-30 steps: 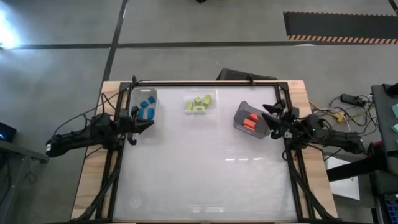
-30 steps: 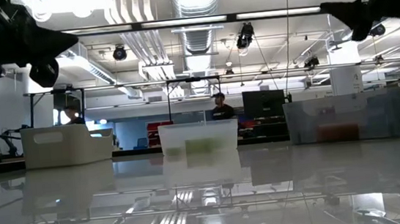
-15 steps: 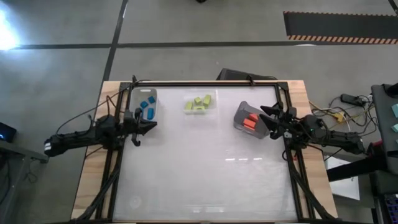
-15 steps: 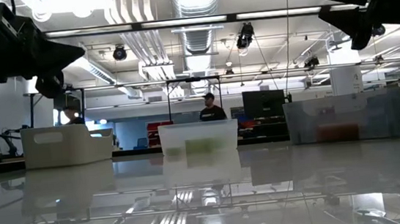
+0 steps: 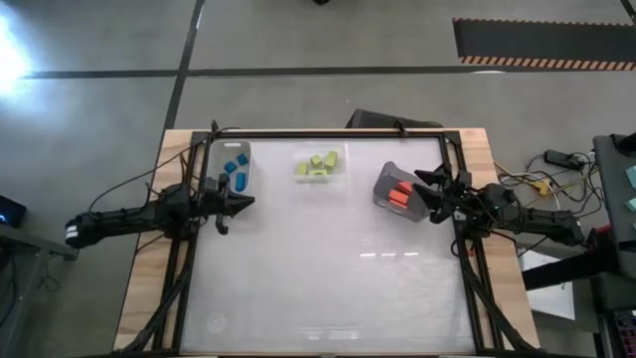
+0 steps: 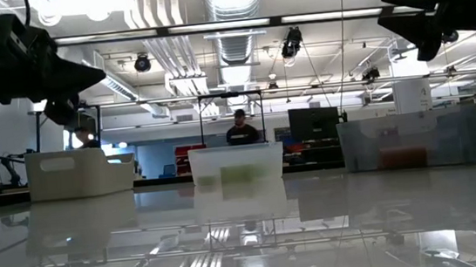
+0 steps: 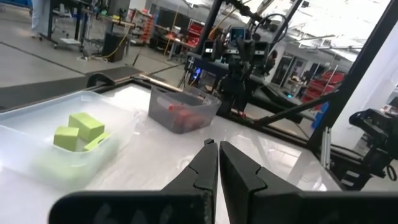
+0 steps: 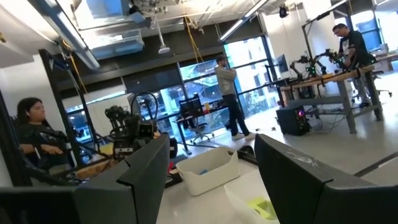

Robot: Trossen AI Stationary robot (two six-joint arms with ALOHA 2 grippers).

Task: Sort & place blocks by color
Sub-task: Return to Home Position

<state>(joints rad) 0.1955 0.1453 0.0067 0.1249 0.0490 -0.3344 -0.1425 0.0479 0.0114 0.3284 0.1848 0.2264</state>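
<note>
- blue toy blocks [image 5: 236,171] lie in pale plastic bin [image 5: 221,154]; yellow-green blocks [image 5: 318,162] in clear bin [image 5: 339,175]; red-orange blocks [image 5: 400,192] in dark grey bin [image 5: 384,180]
- left pincer [image 7: 217,148] narrow, empty, near pale bin; right pincer [image 8: 211,155] wide, empty, beside dark bin

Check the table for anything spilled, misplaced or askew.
Only the dark bin holding the red-orange blocks sits turned askew; the white bin and clear bin lie square to the table edge. No block lies loose.
</note>
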